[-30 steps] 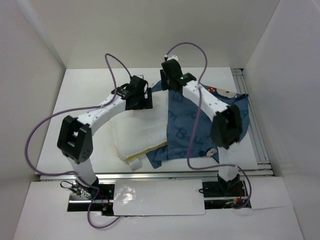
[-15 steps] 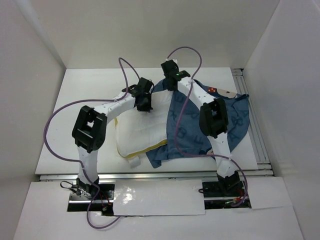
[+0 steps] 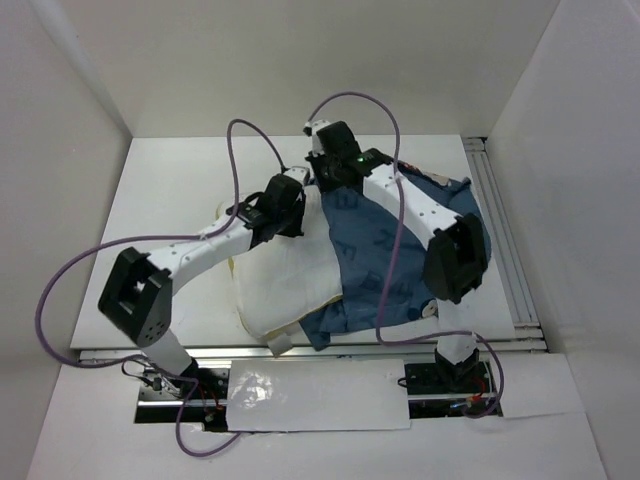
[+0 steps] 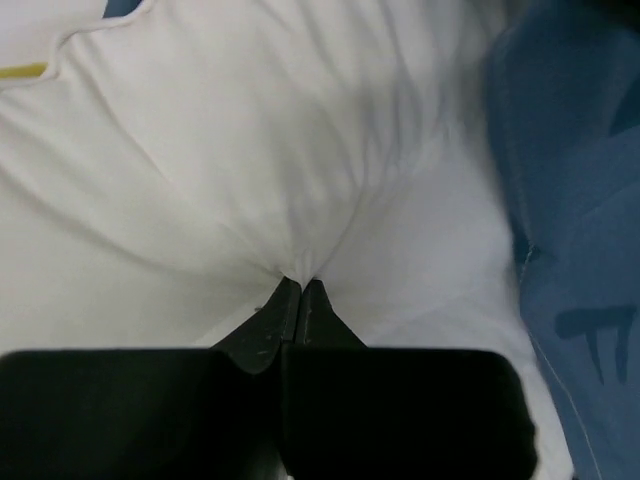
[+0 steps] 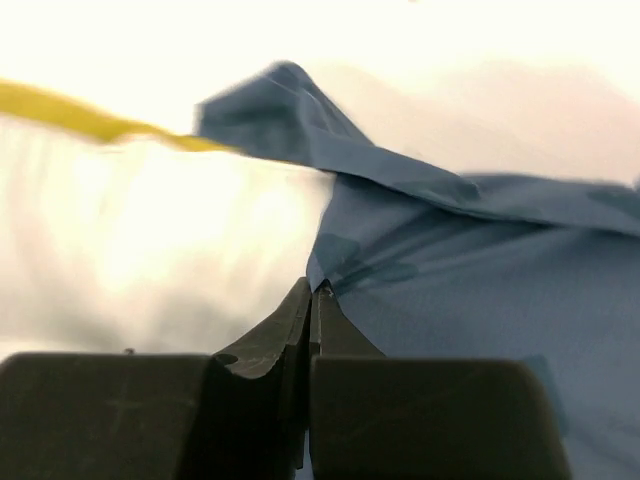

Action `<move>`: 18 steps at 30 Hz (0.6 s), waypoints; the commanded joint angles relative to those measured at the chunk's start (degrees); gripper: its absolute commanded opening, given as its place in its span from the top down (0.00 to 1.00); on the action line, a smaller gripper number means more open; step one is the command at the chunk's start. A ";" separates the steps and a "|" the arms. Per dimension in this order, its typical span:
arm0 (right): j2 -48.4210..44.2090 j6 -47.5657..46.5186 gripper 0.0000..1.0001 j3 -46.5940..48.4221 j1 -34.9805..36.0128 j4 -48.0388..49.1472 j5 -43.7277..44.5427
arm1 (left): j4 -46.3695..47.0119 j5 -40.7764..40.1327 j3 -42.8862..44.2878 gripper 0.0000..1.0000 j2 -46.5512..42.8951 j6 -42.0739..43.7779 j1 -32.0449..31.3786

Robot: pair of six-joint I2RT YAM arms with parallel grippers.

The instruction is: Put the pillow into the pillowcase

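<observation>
The white pillow (image 3: pixel 285 275) lies mid-table with a pale yellow edge at its near side. Its right part lies against the blue pillowcase (image 3: pixel 385 250), which spreads to the right. My left gripper (image 3: pixel 290 212) is shut on a pinch of the pillow (image 4: pixel 250 170), whose cloth puckers at the tips of the left gripper (image 4: pixel 301 282). My right gripper (image 3: pixel 325 170) is at the pillowcase's far left end. In the right wrist view the right gripper (image 5: pixel 312 288) is shut on the pillowcase (image 5: pixel 480 290) at its edge, with the pillow (image 5: pixel 150 240) to the left.
White walls enclose the table on three sides. A metal rail (image 3: pixel 505 240) runs along the right edge and another along the near edge (image 3: pixel 320 350). Purple cables loop above both arms (image 3: pixel 355 100).
Both grippers have shut, the left on the pillow and the right on the pillowcase edge. The pillow and pillowcase have shifted slightly nearer, and the left elbow has dropped lower left.
</observation>
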 commanded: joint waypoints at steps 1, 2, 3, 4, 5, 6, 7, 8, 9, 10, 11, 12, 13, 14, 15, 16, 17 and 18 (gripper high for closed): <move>-11.67 -1.17 1.00 -2.88 5.99 7.27 -8.95 | 14.41 0.04 -2.48 1.00 -11.19 4.61 -3.09; -12.83 -1.17 1.00 -4.37 6.52 8.32 -9.83 | 15.73 0.04 -3.46 1.00 -12.97 4.62 -3.09; -13.79 -0.64 1.00 -4.99 7.31 8.33 -10.88 | 17.92 0.56 -4.25 1.00 -14.55 5.15 -3.79; -15.20 -0.64 1.00 -5.00 7.32 8.94 -13.50 | 18.81 1.09 -5.04 1.00 -16.05 5.85 -4.32; -15.73 -0.64 1.00 -5.78 8.10 8.95 -14.92 | 19.51 1.10 -6.35 1.00 -18.76 6.55 -4.32; -15.74 -0.64 1.00 -6.40 8.81 8.95 -16.15 | 21.26 1.10 -7.06 1.00 -20.09 7.17 -4.32; -16.52 0.49 1.00 -6.41 9.60 9.47 -17.82 | 23.89 2.75 -9.85 1.00 -23.06 9.09 -4.85; -16.53 0.50 1.00 -6.41 9.60 9.48 -17.84 | 23.92 2.77 -9.88 1.00 -24.57 9.11 -4.85; -16.53 0.50 1.00 -6.41 9.60 9.48 -18.53 | 25.39 3.90 -10.93 1.00 -26.15 10.15 -4.85; -16.53 1.20 1.00 -6.41 9.60 9.48 -18.54 | 28.98 5.91 -12.24 1.00 -27.91 11.29 -4.85; -16.53 1.21 1.00 -5.88 9.60 10.00 -18.54 | 30.84 7.41 -14.78 1.00 -29.58 12.35 -4.85; -16.53 1.90 1.00 -5.88 9.60 10.70 -18.54 | 32.86 8.64 -16.11 1.00 -32.64 13.14 -4.85; -16.53 2.61 1.00 -5.18 9.60 10.71 -18.54 | 34.27 11.18 -16.99 1.00 -33.81 13.15 -4.85; -16.53 2.61 1.00 -4.39 9.60 10.71 -19.93 | 35.07 12.07 -17.52 1.00 -34.69 14.72 -4.85; -15.83 3.14 1.00 -2.91 9.60 10.71 -21.16 | 35.77 12.69 -17.53 1.00 -35.31 14.73 -4.85; -15.83 3.14 1.00 -2.28 9.60 11.32 -22.39 | 35.78 14.09 -17.53 1.00 -35.31 15.25 -4.85; -15.22 3.14 1.00 -2.28 9.60 11.84 -25.63 | 35.78 14.10 -17.53 1.00 -35.31 15.87 -4.85; -15.21 3.75 1.00 -0.88 9.60 12.37 -27.40 | 35.78 14.10 -17.53 1.00 -35.31 15.87 -4.85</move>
